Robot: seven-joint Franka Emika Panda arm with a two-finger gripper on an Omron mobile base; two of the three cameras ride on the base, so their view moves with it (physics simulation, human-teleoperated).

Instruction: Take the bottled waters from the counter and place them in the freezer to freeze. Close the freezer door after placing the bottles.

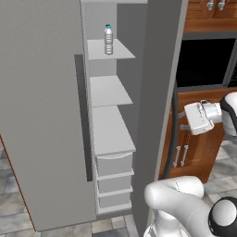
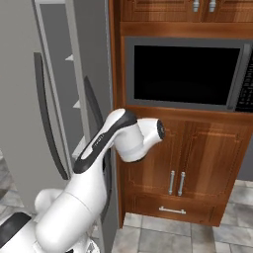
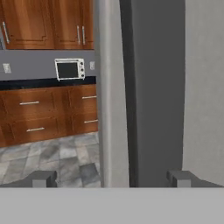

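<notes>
Fingers [image 3: 181, 178] set wide apart, nothing between them; in the hand view both tips low, at seven and five o'clock. Straight ahead of the tips, from twelve to three o'clock, tall grey refrigerator panels [image 3: 153, 87] seen close and edge-on; cannot tell which part of the refrigerator. Beyond, at ten o'clock, the dark counter [image 3: 43, 82] over brown drawers, carrying a small countertop oven [image 3: 70, 68].

In the left base view, freezer [image 1: 111, 134] standing open at the centre, pale shelves exposed. One bottled water [image 1: 108, 39] upright on the top shelf, at twelve o'clock, near the middle of the shelf. Freezer door [image 1: 41, 115] swung out just right of the shelves, with its long dark handle [image 1: 82, 115] on the side away from them. Black built-in microwave [image 1: 203, 62] at two o'clock.

Likely hazards: spread fingers catching on a panel edge while reaching round the open door; a glancing push sliding off the flat door face and leaving it ajar; a hard slam shaking the shelf and toppling the upright bottle.

White label on the bottle too small to read; no legible writing or brand on the small oven or the refrigerator.
</notes>
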